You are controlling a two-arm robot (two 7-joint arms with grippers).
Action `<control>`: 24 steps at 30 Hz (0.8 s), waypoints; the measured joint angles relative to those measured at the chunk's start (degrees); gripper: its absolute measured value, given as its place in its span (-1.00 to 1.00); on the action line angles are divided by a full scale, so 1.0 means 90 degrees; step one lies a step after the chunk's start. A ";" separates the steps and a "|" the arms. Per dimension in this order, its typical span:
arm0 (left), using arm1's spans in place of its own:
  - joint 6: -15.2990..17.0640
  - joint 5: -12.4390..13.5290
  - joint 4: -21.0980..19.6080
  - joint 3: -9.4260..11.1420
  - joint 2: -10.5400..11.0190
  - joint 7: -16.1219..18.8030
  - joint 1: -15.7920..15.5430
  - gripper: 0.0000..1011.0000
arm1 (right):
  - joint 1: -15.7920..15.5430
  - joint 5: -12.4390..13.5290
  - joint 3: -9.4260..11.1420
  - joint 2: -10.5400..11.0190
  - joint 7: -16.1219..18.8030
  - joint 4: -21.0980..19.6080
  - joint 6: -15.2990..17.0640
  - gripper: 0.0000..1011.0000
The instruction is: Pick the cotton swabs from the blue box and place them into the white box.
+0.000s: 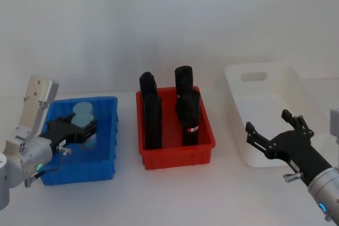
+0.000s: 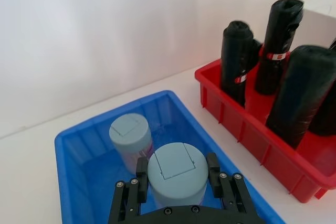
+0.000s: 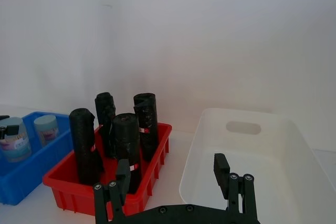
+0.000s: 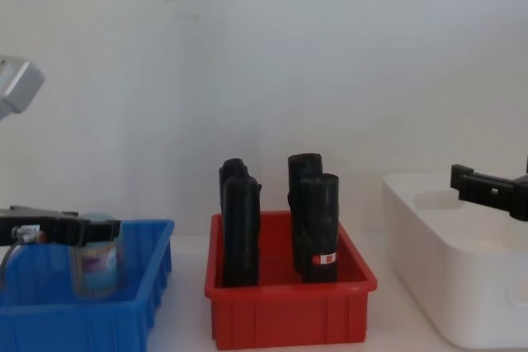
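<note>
Cotton swabs jar [image 2: 176, 167] gripped by left claw [image 2: 177, 178] in blue box [image 2: 113, 115]; right claw [image 1: 268, 123] wide.

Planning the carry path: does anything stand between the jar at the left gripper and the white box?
Yes. The red bin, holding upright black rolls, sits between the blue box, where the left gripper holds a cotton swab jar, and the white box. The open right gripper hovers at that box.

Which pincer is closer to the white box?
Right. The right pincer hovers over the white box's near end; the left pincer grips a cotton swab jar in the blue box.
</note>
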 joint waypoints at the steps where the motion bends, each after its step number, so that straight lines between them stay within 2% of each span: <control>1: 0.0022 0.0004 -0.0066 -0.0006 0.0016 -0.0019 0.0010 0.32 | 0.0000 0.0000 0.0000 0.0000 0.0000 0.0000 0.0000 0.98; 5: 0.0173 0.0021 -0.0518 -0.0044 0.0090 -0.0175 0.0046 0.32 | 0.0000 0.0000 0.0000 0.0000 0.0000 0.0000 0.0000 0.98; 8: 0.0254 0.0026 -0.0694 -0.0056 0.0120 -0.0277 0.0054 0.32 | 0.0000 0.0000 0.0000 0.0000 0.0000 0.0000 0.0000 0.98; 16: 0.0576 0.0007 -0.1421 -0.0095 0.0231 -0.0825 0.0032 0.32 | 0.0000 0.0000 0.0000 0.0000 0.0000 0.0000 0.0000 0.98; 24: 0.0828 -0.0103 -0.1768 -0.0095 0.0256 -0.1397 -0.0089 0.32 | 0.0000 0.0000 0.0000 0.0000 0.0000 0.0000 0.0000 0.98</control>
